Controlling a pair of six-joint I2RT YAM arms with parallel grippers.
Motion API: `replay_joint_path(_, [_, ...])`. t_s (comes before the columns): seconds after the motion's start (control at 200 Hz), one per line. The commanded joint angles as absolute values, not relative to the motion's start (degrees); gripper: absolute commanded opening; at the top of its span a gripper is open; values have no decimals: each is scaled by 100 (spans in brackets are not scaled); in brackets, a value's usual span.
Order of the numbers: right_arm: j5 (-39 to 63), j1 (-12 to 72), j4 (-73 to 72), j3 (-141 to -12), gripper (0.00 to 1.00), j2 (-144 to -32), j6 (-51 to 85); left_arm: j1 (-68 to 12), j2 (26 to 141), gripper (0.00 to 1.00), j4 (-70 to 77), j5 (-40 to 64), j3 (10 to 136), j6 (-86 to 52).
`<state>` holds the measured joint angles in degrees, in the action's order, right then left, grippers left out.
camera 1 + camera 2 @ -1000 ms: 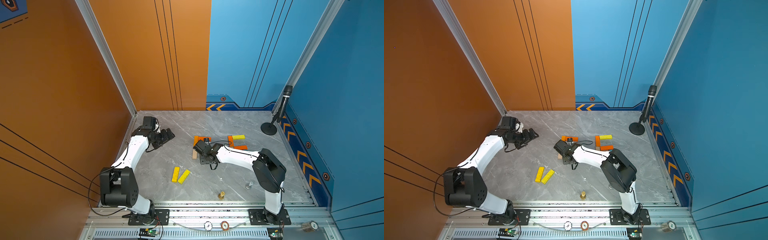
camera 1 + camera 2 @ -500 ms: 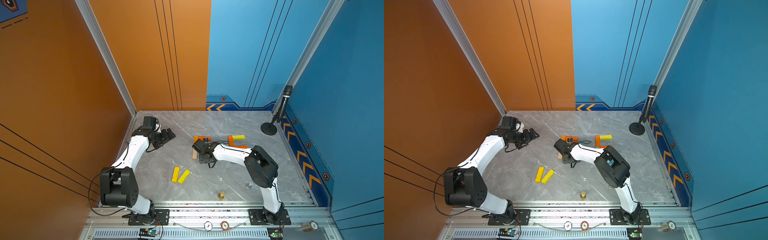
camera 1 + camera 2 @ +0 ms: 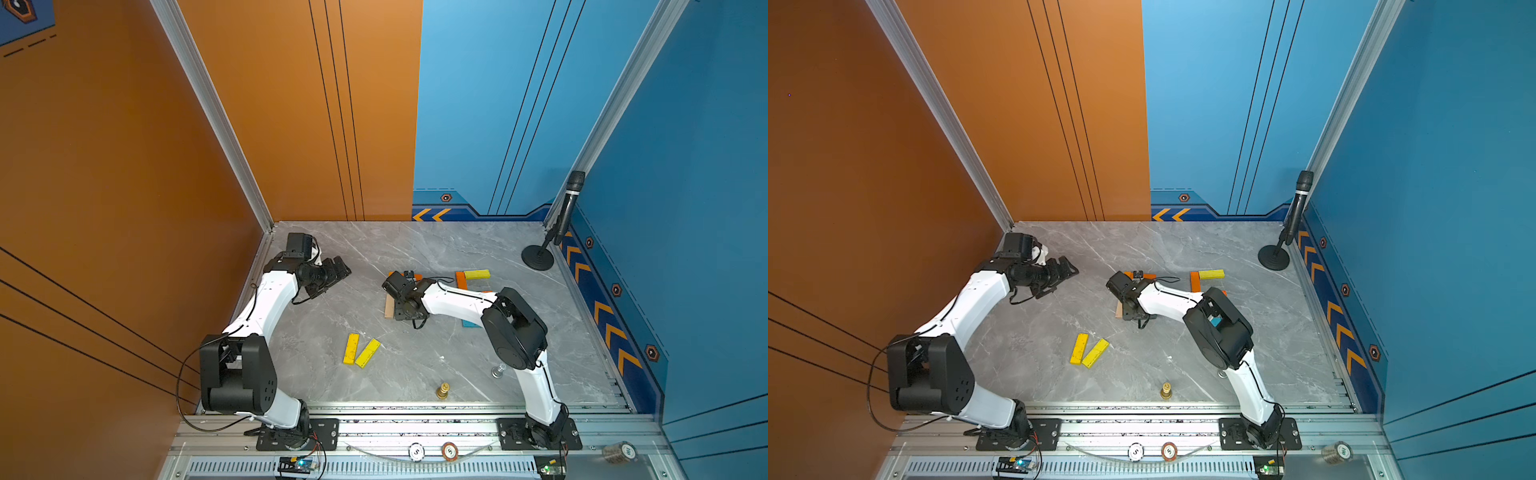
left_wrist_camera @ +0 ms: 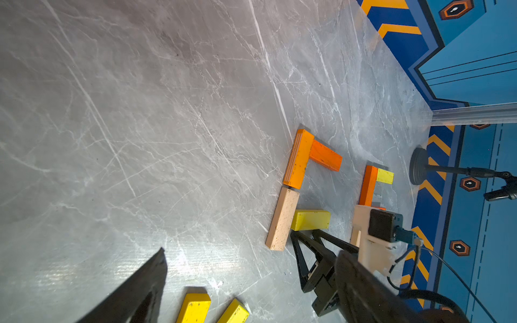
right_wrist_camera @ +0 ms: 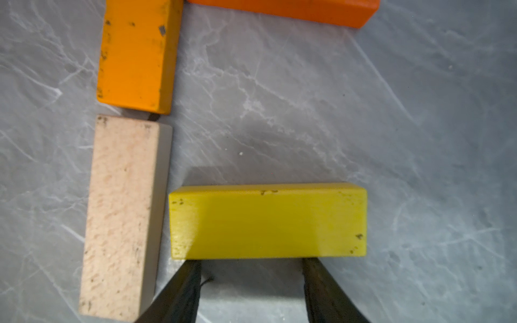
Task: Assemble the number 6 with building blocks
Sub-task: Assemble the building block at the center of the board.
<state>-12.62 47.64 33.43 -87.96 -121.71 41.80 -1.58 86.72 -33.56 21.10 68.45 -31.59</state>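
Observation:
A partial number 6 lies mid-table in the left wrist view. It is made of two orange building blocks [image 4: 298,158] in an L, a tan block [image 4: 282,218] end to end below them, and a yellow block [image 4: 310,220] butting the tan one's side. My right gripper [image 5: 251,261] is open. Both fingertips [image 5: 193,268] rest against the long edge of the yellow block [image 5: 268,221], with nothing between them. In both top views my left gripper [image 3: 338,270] hovers open and empty at the back left. Two loose yellow blocks [image 3: 359,351] lie nearer the front.
A second cluster of an orange block [image 3: 461,279], a yellow block [image 3: 477,274] and a teal block [image 3: 471,323] sits right of centre, partly under my right arm. A microphone stand [image 3: 538,262] occupies the back right corner. Gold [image 3: 443,390] and silver [image 3: 497,371] pieces stand near the front rail.
My right gripper has crept a little toward the back of the table, and its elbow has swung leftward. The left arm has stayed put.

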Motion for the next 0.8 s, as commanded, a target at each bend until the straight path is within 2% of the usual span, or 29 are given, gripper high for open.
replay_joint_path(0.0, [-1255,4697,3520,-8889,58,-12419,4135,-176,8690,94,-3303,2258,6788,-3200])
replay_joint_path(0.796, [-1212,4561,3577,-9237,58,-12565,4192,-176,8692,94,-3300,2253,6784,-3195])
